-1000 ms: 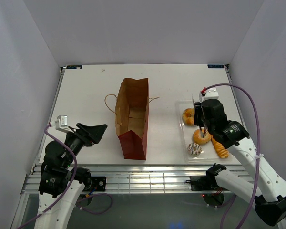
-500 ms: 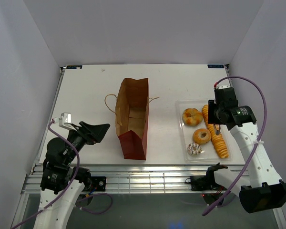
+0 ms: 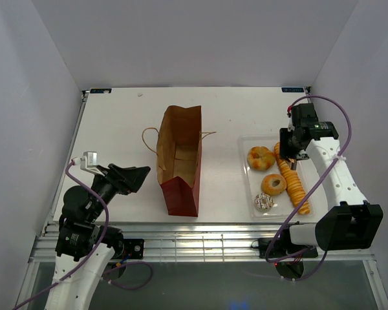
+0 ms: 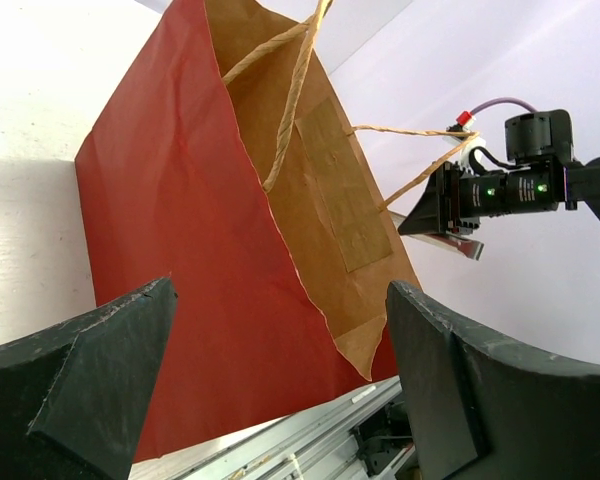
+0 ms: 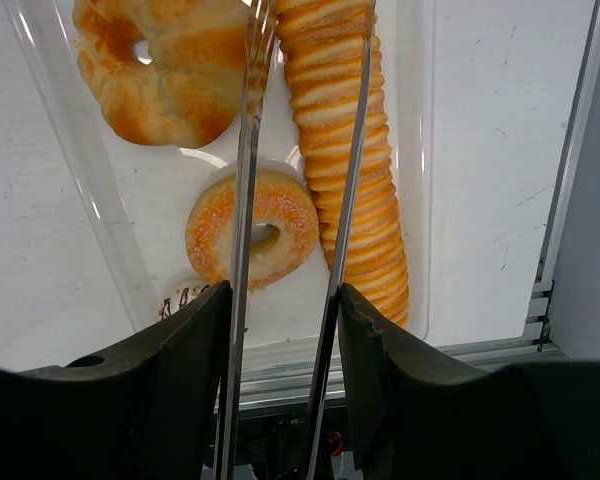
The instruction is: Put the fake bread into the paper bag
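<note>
Metal tongs [image 5: 245, 200] clamped in right fingers [image 5: 180, 380] over ridged loaf [image 5: 315, 150]; left fingers [image 4: 80, 380] wide beside kraft bag [image 4: 180, 250].

Bright, even light with only faint shadows; the table [image 4: 20, 90] beyond the left gripper [image 4: 280, 395] glares pure white.

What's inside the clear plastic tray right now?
A long ridged loaf, two ring buns and a small whitish pastry lie in the tray. From above, the right gripper, holding metal tongs, hides part of the loaf's far end.
</note>
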### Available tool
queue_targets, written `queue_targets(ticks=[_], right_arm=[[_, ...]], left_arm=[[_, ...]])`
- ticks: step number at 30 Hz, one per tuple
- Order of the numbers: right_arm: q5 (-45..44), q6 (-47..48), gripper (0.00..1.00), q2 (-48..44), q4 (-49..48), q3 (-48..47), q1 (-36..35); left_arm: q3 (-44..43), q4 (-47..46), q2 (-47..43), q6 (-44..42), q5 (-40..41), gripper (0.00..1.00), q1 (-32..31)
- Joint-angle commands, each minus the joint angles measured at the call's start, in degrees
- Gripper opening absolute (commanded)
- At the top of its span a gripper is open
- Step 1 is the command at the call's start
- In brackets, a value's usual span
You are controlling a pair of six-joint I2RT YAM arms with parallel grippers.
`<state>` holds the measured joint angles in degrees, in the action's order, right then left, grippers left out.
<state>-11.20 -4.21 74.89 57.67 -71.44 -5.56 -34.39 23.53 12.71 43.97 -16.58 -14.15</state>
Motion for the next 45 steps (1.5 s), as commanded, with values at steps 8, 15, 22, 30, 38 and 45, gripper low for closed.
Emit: queue_targets(ticks=[8, 15, 22, 30, 38, 45], right_arm=[[0.92, 1.04, 0.56, 0.43, -0.28, -1.95, 2.31], [2.41, 1.04, 0.59, 1.74, -0.28, -1.95, 3.45], [3.38, 1.13, 0.59, 2.62, -1.15, -0.55, 4.07], [4.17, 1.57, 0.60, 5.08, -3.09, 0.25, 4.86], [6.28, 2.27, 0.60, 8.25, -4.58, -0.63, 6.79], [6.37, 2.36, 0.48, 10.18, -5.90, -0.28, 7.06]], left_arm=[[0.29, -1.47, 0.39, -0.46, -0.91, 0.96, -1.05], [0.38, -1.20, 0.21, -0.28, -1.09, 0.96, -1.05], [0.47, -1.12, -0.14, -0.11, -0.91, 0.96, -1.05], [0.64, -1.29, -0.14, 0.07, -1.09, 0.96, -1.05], [0.82, -1.47, -0.23, 0.59, -0.91, 0.96, -1.05], [0.38, -1.29, -0.32, 0.86, -0.21, 0.96, -1.05]])
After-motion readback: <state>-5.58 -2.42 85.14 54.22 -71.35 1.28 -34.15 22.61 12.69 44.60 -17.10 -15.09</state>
